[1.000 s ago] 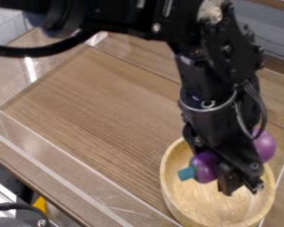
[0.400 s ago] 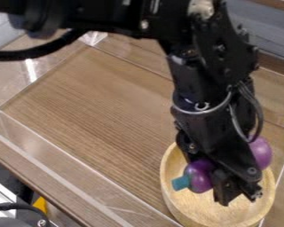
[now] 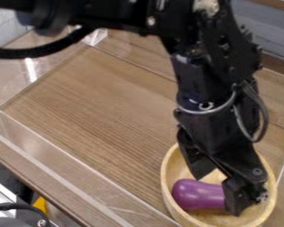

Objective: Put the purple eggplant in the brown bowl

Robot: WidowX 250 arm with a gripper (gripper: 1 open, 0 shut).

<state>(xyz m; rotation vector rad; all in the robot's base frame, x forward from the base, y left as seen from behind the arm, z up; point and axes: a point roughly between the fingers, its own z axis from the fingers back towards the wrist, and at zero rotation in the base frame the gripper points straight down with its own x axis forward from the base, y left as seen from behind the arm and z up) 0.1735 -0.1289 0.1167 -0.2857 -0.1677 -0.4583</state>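
Note:
The purple eggplant (image 3: pixel 197 193) lies on its side inside the brown bowl (image 3: pixel 169 170), toward the bowl's front left, free of the fingers. My gripper (image 3: pixel 223 181) hangs just above it over the bowl, pointing steeply down, its jaws open with nothing between them. One black finger (image 3: pixel 243 193) reaches down beside the eggplant's right end. The arm hides the back and right parts of the bowl.
The bowl sits at the near right corner of a wood-grain tabletop (image 3: pixel 97 97). A clear plastic wall (image 3: pixel 26 133) runs along the table's left and front edges. A yellow and black fixture (image 3: pixel 35 206) shows at the bottom left.
The jaws have opened and let go of the eggplant, which dropped from between the fingers onto the bowl's floor. The hand stayed over the bowl.

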